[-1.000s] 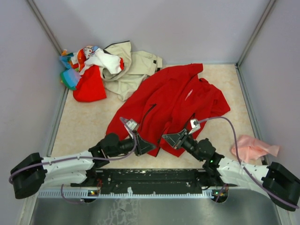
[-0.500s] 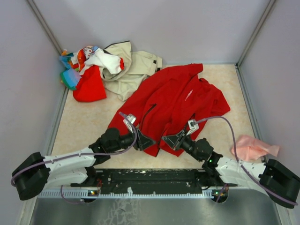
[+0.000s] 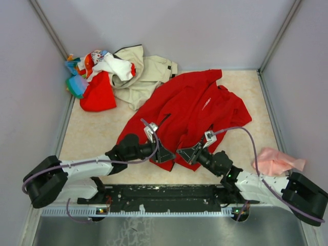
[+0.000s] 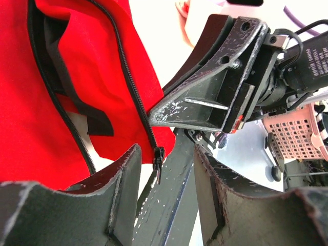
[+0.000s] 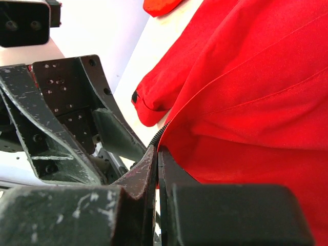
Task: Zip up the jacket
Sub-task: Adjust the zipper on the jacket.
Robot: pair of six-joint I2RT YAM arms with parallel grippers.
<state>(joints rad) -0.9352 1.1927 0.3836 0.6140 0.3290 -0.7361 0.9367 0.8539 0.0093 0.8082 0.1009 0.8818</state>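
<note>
At lower centre of the overhead view, the right jaws clamp shut on the hem of the jacket; the left jaws stand open either side of the zipper pull.

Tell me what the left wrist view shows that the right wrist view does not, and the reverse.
Only the left wrist view: the black zipper pull hanging at the end of the zipper teeth, between the fingers of the open left gripper, and a pink mesh object off to the right. Only the right wrist view: a separate piece of red cloth at the top edge. Both: the red jacket and the opposite gripper.
</note>
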